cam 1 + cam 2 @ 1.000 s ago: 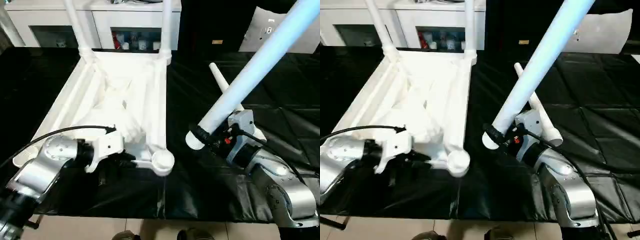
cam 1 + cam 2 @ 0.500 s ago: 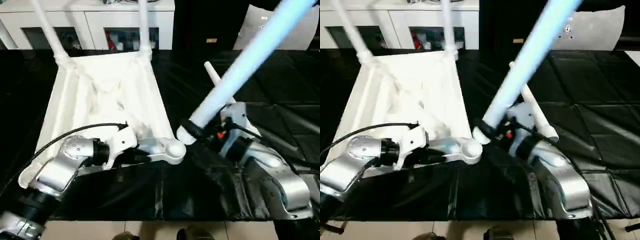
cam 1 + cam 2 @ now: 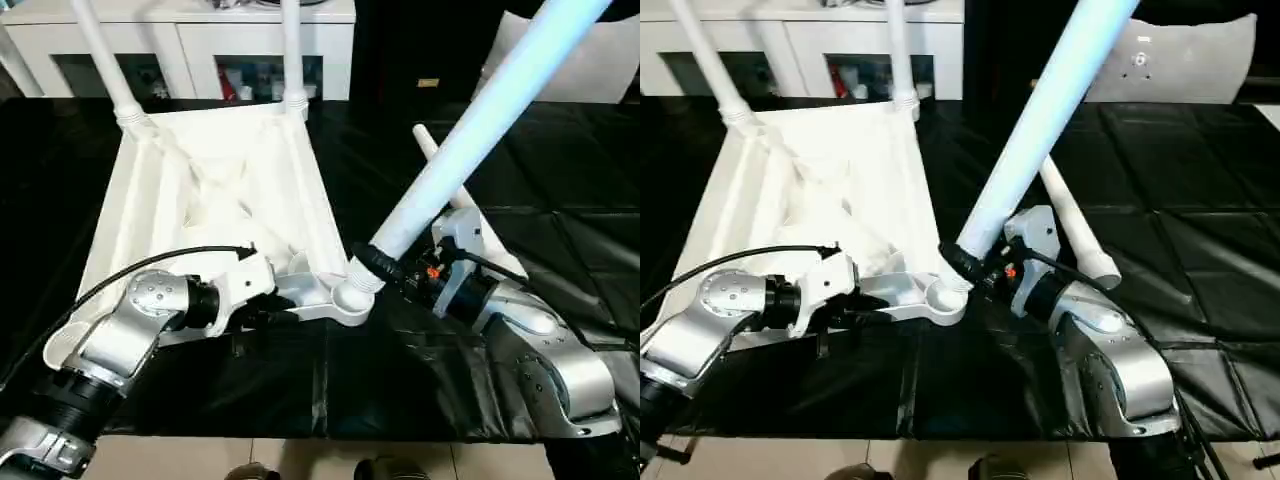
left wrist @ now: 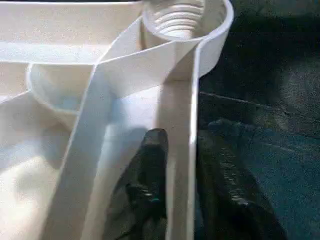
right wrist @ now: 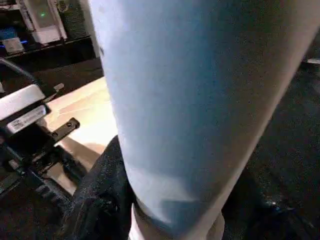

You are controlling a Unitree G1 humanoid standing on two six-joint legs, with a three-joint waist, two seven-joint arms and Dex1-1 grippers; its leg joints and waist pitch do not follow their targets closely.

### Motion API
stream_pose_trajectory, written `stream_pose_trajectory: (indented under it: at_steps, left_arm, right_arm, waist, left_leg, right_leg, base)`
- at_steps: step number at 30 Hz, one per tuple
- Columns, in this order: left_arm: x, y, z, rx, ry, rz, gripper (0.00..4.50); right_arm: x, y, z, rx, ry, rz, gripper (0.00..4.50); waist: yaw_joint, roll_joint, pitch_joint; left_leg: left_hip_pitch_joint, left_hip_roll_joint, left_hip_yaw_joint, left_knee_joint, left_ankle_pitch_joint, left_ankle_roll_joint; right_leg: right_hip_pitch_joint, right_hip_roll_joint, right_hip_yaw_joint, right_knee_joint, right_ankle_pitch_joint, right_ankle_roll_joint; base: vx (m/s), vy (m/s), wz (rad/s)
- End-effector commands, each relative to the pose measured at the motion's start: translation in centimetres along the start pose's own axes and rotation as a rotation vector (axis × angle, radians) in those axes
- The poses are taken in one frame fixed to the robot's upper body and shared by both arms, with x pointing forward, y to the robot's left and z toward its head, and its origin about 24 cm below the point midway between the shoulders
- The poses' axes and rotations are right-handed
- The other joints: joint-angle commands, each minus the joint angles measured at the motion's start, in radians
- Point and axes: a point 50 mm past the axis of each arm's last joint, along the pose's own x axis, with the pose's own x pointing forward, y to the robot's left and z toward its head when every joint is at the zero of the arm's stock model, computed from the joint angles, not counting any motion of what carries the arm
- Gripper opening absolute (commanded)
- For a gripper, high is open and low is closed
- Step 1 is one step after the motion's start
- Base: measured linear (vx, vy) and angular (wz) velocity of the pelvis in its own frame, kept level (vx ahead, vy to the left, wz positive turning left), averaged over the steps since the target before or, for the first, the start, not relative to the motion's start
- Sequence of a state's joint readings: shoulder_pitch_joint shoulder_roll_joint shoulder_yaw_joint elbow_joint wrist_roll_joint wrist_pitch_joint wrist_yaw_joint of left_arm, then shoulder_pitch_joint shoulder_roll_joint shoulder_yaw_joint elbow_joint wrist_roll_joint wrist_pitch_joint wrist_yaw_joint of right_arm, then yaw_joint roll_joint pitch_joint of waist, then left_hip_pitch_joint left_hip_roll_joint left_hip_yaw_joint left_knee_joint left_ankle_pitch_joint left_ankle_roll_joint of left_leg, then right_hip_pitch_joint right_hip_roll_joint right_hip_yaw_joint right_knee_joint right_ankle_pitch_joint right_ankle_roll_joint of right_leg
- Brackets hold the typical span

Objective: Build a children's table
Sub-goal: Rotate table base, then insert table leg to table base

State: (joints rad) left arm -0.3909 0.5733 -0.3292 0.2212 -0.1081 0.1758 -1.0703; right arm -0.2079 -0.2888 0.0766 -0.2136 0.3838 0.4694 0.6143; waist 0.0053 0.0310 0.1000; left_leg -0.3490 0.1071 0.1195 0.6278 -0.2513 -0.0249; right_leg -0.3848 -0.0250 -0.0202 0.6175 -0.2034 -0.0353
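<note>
Four legs (image 3: 470,150), one tabletop (image 3: 215,200)

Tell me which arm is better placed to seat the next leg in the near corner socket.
Right. Its gripper holds the leg, lower end at the socket; the left gripper is at the tabletop rim.

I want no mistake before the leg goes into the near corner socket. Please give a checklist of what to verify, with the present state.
1. Right pincer grips the held leg near its lower end: ok.
2. Leg tip meets the near corner socket: ok.
3. Leg upright over socket: not ok, it leans.
4. Left pincer straddles the tabletop rim wall: ok.
5. Thread engaged: cannot tell.
6. Spare leg lies apart: ok.
</note>
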Motion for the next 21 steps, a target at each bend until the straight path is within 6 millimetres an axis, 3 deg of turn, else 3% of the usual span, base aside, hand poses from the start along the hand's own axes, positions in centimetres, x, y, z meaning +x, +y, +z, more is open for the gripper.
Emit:
stream_pose_trajectory:
  at_steps: [1, 4, 5, 15, 21]
  left_arm:
    - [-0.3, 0.4, 0.0, -0.01, -0.008, 0.014, 0.61]
    - [-0.2, 0.4, 0.0, -0.022, -0.027, -0.001, 0.39]
    - [-0.1, 0.4, 0.0, -0.025, -0.034, -0.004, 0.11]
    - [0.6, 0.3, 0.1, -0.03, -0.052, -0.046, 0.0]
    - [0.9, 0.0, 0.4, -0.002, -0.085, -0.065, 0.0]
  right_arm:
    - [0.2, 0.1, 0.6, -0.017, -0.009, 0.016, 1.92]
    - [0.1, 0.1, 0.6, -0.016, -0.004, 0.02, 1.92]
    - [0.1, 0.1, 0.5, -0.016, -0.003, 0.021, 1.92]
    - [1.0, 0.3, 0.0, -0.056, 0.127, 0.088, 1.92]
    - [2.1, 0.2, -0.9, -0.069, 0.266, 0.134, 1.92]
  waist:
    - [0.005, 0.009, -0.075]
    - [0.005, 0.008, -0.075]
    - [0.006, 0.008, -0.075]
    - [0.003, 0.007, -0.071]
    - [0.003, -0.001, -0.074]
  left_leg:
    - [-0.004, 0.107, -0.03, -0.079, 0.008, 0.054]
    - [-0.005, 0.105, -0.029, -0.078, 0.01, 0.057]
    - [-0.005, 0.105, -0.03, -0.078, 0.009, 0.057]
    - [-0.006, 0.104, -0.027, -0.078, -0.006, 0.055]
    - [-0.006, 0.105, -0.025, -0.075, 0.038, 0.069]
  right_leg:
    - [0.061, -0.127, 0.061, -0.059, -0.022, -0.285]
    - [0.063, -0.127, 0.061, -0.059, -0.012, -0.288]
    - [0.064, -0.128, 0.061, -0.059, -0.016, -0.289]
    - [0.063, -0.126, 0.062, -0.066, -0.075, -0.275]
    - [0.064, -0.127, 0.061, -0.06, -0.031, -0.28]
  base:
    - [0.0, 0.0, 0.0]
    - [0.0, 0.0, 0.0]
    - [0.0, 0.0, 0.0]
    - [0.0, 0.0, 0.0]
    - [0.0, 0.0, 0.0]
